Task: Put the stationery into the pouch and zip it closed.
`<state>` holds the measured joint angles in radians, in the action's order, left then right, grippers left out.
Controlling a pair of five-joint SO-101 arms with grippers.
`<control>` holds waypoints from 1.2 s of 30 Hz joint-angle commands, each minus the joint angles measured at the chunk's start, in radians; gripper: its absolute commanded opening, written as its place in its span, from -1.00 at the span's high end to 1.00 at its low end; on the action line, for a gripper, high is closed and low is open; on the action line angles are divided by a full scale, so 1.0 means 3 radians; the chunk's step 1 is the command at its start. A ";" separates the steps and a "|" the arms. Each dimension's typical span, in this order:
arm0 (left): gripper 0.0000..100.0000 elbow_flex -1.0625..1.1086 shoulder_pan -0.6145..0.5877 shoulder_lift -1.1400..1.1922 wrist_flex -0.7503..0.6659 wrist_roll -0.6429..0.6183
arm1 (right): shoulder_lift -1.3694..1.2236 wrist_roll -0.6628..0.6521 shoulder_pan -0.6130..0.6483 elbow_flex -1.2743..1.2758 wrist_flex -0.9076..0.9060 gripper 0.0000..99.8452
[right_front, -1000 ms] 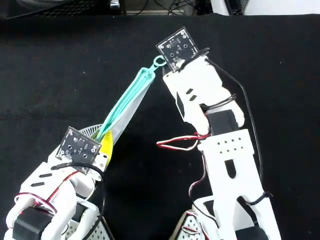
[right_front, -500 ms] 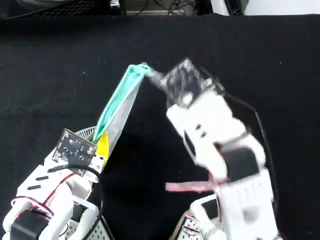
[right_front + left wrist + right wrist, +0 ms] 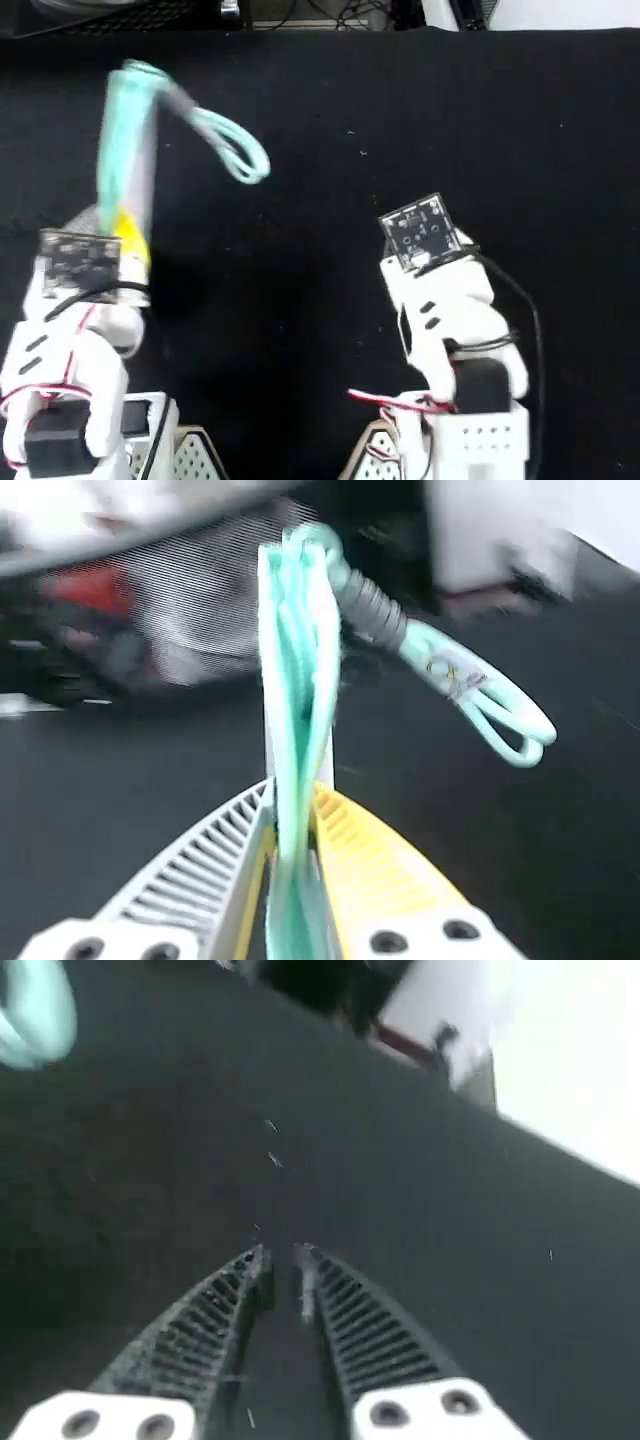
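The teal pouch [image 3: 122,140] stands on edge, lifted off the black table, and my left gripper [image 3: 295,810] is shut on its lower end between a white and a yellow finger [image 3: 370,860]. In the left wrist view the pouch [image 3: 295,660] rises straight up from the jaws. A teal cord loop [image 3: 235,150] on a grey zip pull dangles from the pouch's top end, and the loop [image 3: 490,710] hangs free in the air. My right gripper [image 3: 283,1260] is low over the table to the right, open by a narrow gap, with nothing between its fingers.
The black table [image 3: 400,120] stretches bare between and beyond the two arms. Cables and a dark mesh object [image 3: 150,12] lie past the far edge. The right arm's camera board [image 3: 420,235] covers its fingers in the high view.
The right gripper has let go of the cord loop and pulled back toward its base. The left arm has swung the pouch to the left and upright, with the loop swinging loose.
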<state>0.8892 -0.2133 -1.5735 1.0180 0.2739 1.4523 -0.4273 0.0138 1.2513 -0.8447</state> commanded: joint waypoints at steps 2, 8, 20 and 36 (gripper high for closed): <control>0.94 -0.0217 -0.0100 0.0302 -0.0501 0.0256 | 0.0069 0.0281 -0.0256 0.0627 0.0532 0.98; 0.94 -0.0228 -0.0038 0.1637 -0.1304 0.0445 | 0.0095 0.0706 -0.0276 0.0913 0.0690 0.98; 0.94 -0.1174 0.0770 0.4168 -0.1800 0.0425 | 0.0100 0.0757 -0.0276 0.1138 0.0711 0.98; 0.55 -0.1609 0.1368 0.4296 -0.1161 -0.0619 | 0.0100 0.0747 -0.0276 0.1189 0.0711 0.98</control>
<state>0.5102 0.1657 -0.1726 0.5823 0.1818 1.4676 -0.2048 -0.0598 1.6134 -0.6513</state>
